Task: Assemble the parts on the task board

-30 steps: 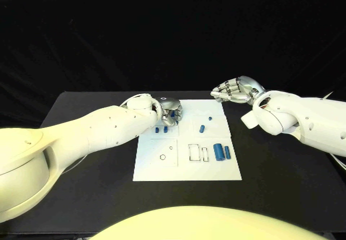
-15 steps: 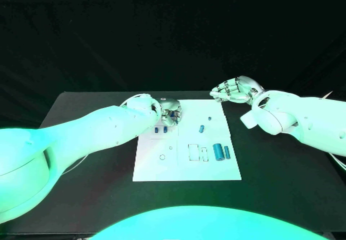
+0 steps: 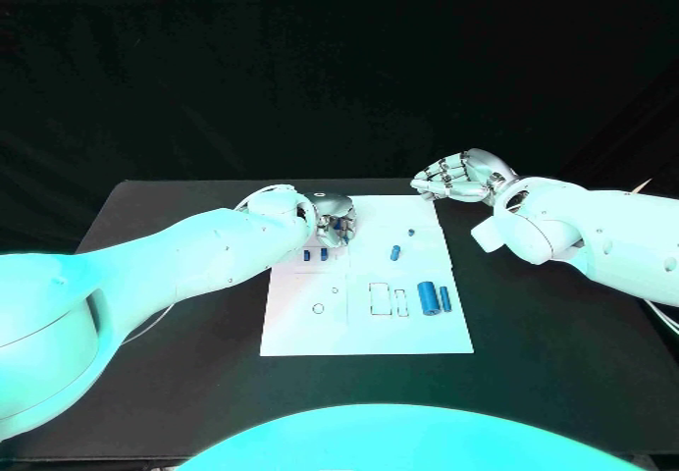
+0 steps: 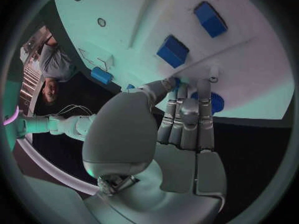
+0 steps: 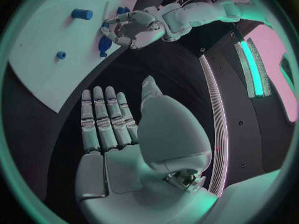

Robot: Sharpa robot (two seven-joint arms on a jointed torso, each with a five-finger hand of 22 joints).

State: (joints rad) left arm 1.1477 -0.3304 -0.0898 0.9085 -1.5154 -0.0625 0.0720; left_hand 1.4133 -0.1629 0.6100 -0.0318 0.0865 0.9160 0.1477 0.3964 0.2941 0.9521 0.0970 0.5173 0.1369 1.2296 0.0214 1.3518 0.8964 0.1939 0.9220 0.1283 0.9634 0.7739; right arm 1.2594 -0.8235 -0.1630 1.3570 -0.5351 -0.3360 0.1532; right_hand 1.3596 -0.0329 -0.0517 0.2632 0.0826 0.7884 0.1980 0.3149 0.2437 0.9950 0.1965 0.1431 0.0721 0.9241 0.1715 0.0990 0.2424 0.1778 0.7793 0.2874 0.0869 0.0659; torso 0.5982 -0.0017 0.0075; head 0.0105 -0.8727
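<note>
Head view: left hand [image 3: 329, 218] down at the far left corner of the task board [image 3: 365, 334], fingers curled around something there; contents not readable from this angle. Right hand [image 3: 461, 177] raised off the board's far right corner, above the table [image 3: 170, 324], carrying nothing. Loose blue parts across the board: a pair of small blocks [image 3: 316, 254] just beside the left hand, a short peg [image 3: 397, 252] mid-board, two cylinders [image 3: 435, 296] near the right edge beside the outlined slots.

Left wrist view: fingers [image 4: 187, 117] curled around a round blue part [image 4: 212, 102] on the white board surface; two blue blocks [image 4: 172, 51] lying apart from it. Best done by keeping the round part flat and square over its seat, pressing straight down, no sideways drag toward the blocks.

Right wrist view: right hand [image 5: 118, 134] flat, fingers straight and side by side, nothing in the palm; left hand [image 5: 131, 29] visible beyond at the board corner, with a blue part [image 5: 104, 44] under its fingers.
</note>
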